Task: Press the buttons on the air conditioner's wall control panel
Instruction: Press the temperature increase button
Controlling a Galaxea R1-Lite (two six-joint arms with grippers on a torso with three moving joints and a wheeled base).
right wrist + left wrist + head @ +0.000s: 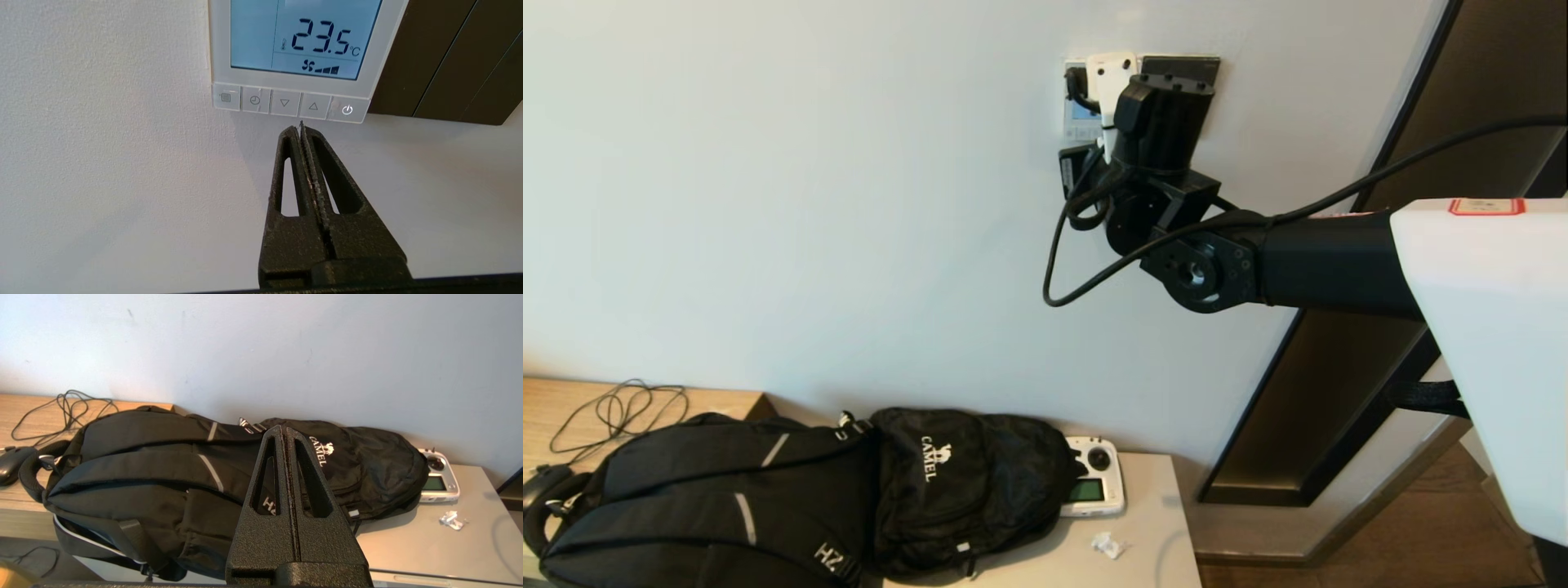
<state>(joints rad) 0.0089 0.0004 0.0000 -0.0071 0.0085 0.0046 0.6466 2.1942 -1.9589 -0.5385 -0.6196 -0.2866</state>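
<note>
1. My right gripper (pixel 301 130) is pinched fully closed with nothing in it, so the two fingers make one narrow poking tip; that suits these small keys.
2. The air conditioner's wall control panel (pixel 298 87) sits on the wall, screen lit pale blue and reading 23.5; its buttons (pixel 286 103) run along the bottom edge.
3. My tip hovers just below the row, about between the down and up arrows, apparently not touching.
4. Room: bare wall to one side, the dark switch plate (pixel 449 61) just beside the power key, so I'd avoid drifting that way.
5. My left gripper (pixel 284 433) is closed too and empty, parked above the black backpack (pixel 163 465) on the worktop (pixel 429 547).
</note>
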